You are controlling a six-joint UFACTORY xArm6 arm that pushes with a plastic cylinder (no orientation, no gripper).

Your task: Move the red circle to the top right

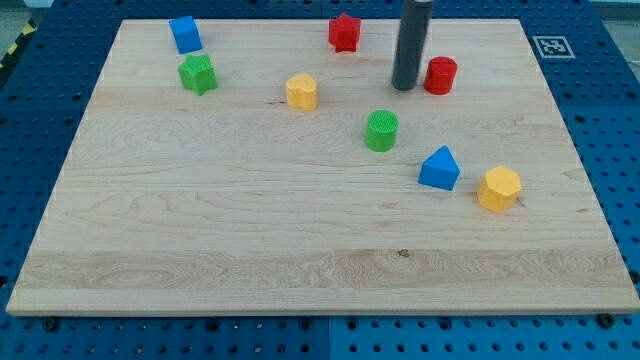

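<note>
The red circle (440, 75) stands on the wooden board (200, 220) in the upper right part of the view. My tip (404, 86) is just to the left of the red circle, very close to it or touching it. The dark rod rises from there to the view's top. The board's top right corner lies up and right of the red circle.
A red star (344, 32) is at the top middle. A blue block (185, 34) and green star (198, 74) are at the top left. A yellow block (301, 91), green circle (381, 131), blue triangle (439, 168) and yellow hexagon (498, 189) are spread across the middle and right.
</note>
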